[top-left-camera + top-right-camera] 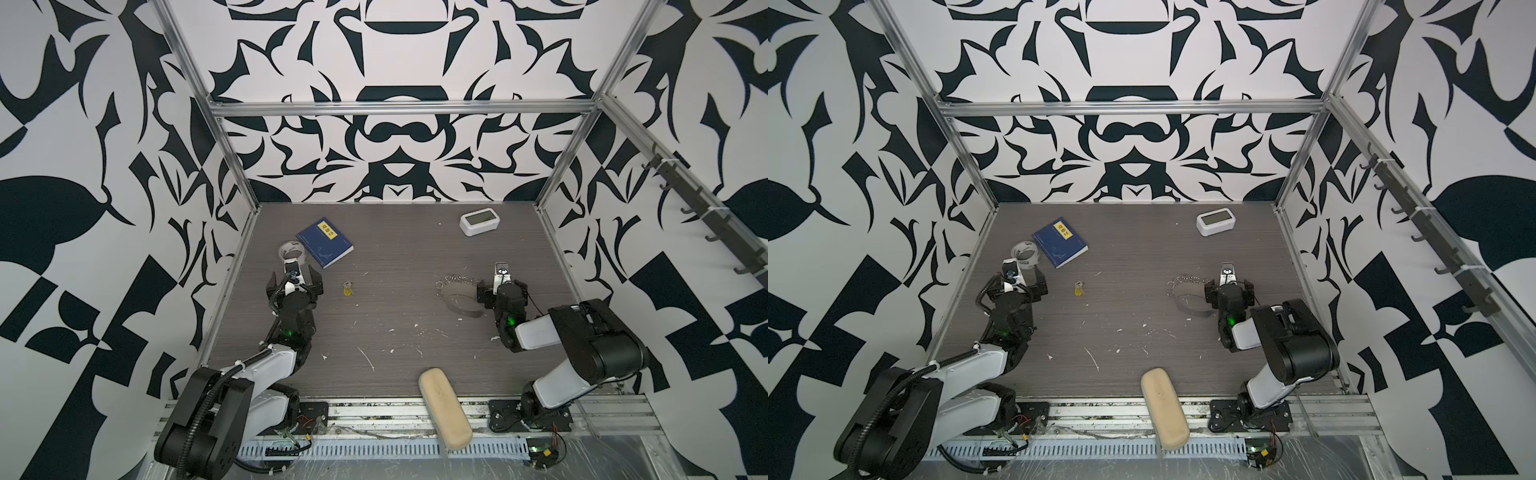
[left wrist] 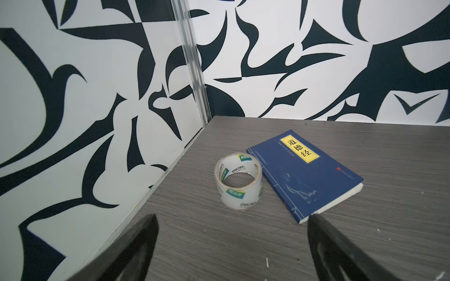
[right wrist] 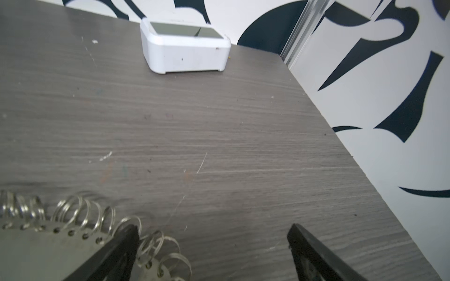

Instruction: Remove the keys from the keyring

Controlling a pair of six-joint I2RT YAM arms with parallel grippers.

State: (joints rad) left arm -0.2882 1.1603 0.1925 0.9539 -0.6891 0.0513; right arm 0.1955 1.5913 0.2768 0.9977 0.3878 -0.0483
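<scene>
Jaws of the left gripper (image 2: 233, 217) are held spread wide, and nothing is pinched; bare table (image 2: 365, 243) is seen in the gap. Just ahead of the fingertips a clear tape roll (image 2: 238, 181) stands on one flat face. Just beside it a blue book (image 2: 304, 175) lies flat, its near corner just beyond one fingertip. The left wall and its aluminium edge rail run close along the outer side of this gripper, so free room is found only toward the table centre.

Jaws of the right gripper (image 3: 213, 228) are likewise spread wide, with nothing held. A wire-bound notebook lies on the table at the inner side of this gripper. Its row of silver wire rings is overlapped by one finger in the right wrist view; whether contact is made cannot be told. Ahead of the fingertips an open stretch of tabletop extends to a white clock-like device (image 3: 185, 46) near the back wall. The table's right edge, met by the side wall, runs near the outer finger.

A brass-yellow key (image 1: 347, 291) with a small silver ring lies well apart from the notebook, on the open surface between the arms, nearer the left gripper. White flecks are scattered over the middle. A beige case (image 1: 444, 409) overhangs the front edge.
</scene>
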